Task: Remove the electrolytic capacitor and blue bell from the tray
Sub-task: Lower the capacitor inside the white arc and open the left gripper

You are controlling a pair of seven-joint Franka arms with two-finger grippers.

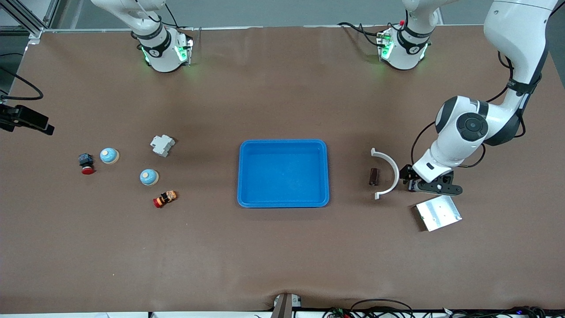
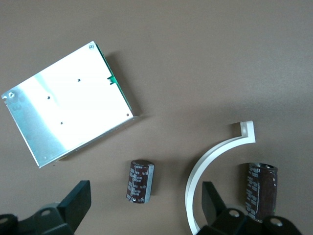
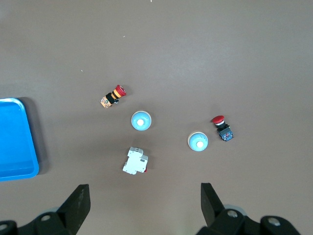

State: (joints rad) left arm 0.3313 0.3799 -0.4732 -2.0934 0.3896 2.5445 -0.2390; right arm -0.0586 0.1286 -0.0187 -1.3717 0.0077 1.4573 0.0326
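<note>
Right gripper (image 3: 143, 193): up over the right arm's end of the table, above the bells; fingers spread wide, holding nothing. This arm waits.
First blue bell (image 1: 109, 155): on the table in the middle band of the front view, well apart from the tray, just beside a red push-button (image 1: 87, 164).
White breaker block (image 1: 162, 145): on the table, farther from the front camera than the bells.
Second blue bell (image 1: 149, 176): on the table, near a red-and-yellow button (image 1: 165, 198); also outside the tray.
Tray (image 1: 283, 142): centre of the front view; nothing lies in it.
Electrolytic capacitor (image 1: 374, 176): on the table between the tray and the left gripper, inside the curve of a white arc piece (image 1: 388, 172).
Second capacitor (image 2: 141, 181): on the table directly under the left gripper; seen clearly only in the left wrist view.
Left gripper (image 1: 435, 187): low over the second capacitor, fingers apart, gripping nothing; a silver plate (image 1: 438, 213) lies just beside it.
Task progress: judged complete, as bells and capacitors all lie outside the tray. Remaining: nothing to take out.
</note>
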